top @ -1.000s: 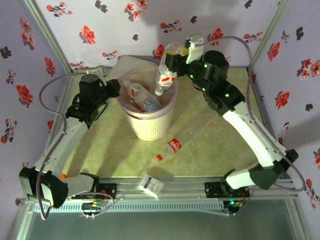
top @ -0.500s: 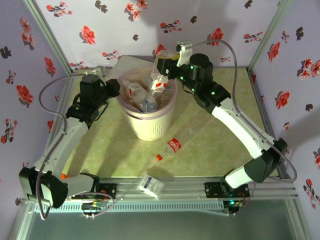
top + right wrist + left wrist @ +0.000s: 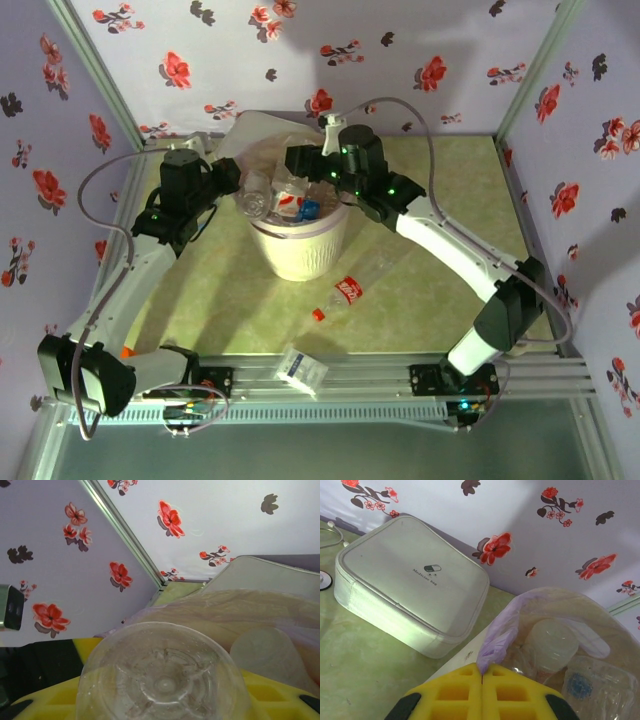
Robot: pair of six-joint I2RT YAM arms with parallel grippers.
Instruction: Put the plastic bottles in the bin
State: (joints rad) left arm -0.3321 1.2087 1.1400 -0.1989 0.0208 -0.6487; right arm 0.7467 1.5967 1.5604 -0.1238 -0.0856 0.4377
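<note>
The cream-white bin [image 3: 298, 250] with its pinkish liner stands mid-table, with several clear bottles [image 3: 254, 203] inside. My right gripper [image 3: 298, 168] hangs over the bin's mouth, shut on a clear plastic bottle [image 3: 162, 680] whose ribbed base faces the camera between the yellow fingers [image 3: 282, 695]. My left gripper [image 3: 481, 672] sits at the bin's left rim, shut on a twisted fold of the liner bag [image 3: 500, 635]. More bottles [image 3: 552, 645] lie in the bin beyond that fold. A red-labelled bottle [image 3: 352, 288] with a red cap lies on the table in front of the bin.
A white zipped medicine case [image 3: 415, 585] lies behind the bin against the floral back wall [image 3: 300, 50]. A small white-and-blue carton [image 3: 302, 368] rests at the near rail. A stethoscope lies at the far left.
My right arm swung left and down, carrying the bottle from above the bin's right rim to low over its mouth. The left gripper stayed on the liner.
</note>
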